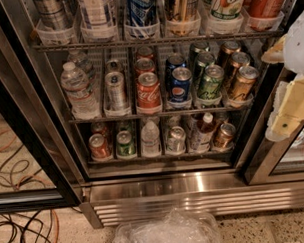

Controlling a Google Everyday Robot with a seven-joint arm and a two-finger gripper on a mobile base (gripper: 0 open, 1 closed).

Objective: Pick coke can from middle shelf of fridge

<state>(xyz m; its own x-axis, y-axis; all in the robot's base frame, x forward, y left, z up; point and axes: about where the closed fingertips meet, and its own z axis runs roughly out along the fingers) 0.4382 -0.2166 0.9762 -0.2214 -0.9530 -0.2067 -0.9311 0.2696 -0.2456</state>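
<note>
The fridge (194, 192) stands open in front of me, a stainless-steel cooler with wire racks. On the middle shelf (156, 114) the red coke can (149, 92) stands upright at the front of its lane, with more red cans behind it. A silver can (115, 90) is to its left and a blue Pepsi can (181, 87) to its right. Water bottles (78, 88) fill the left lane; green (210, 81) and bronze cans (242, 82) fill the right lanes. My gripper (290, 88), white and pale yellow, hangs at the right edge, outside the shelf and well right of the coke can.
The top rack holds tall cans in clear cups (142, 16). The bottom rack holds small bottles (150, 138) among cans. A black-framed glass door (27, 128) stands open at left. Cables (20, 228) lie on the floor at left. A clear plastic bag (166, 233) lies below the steel base.
</note>
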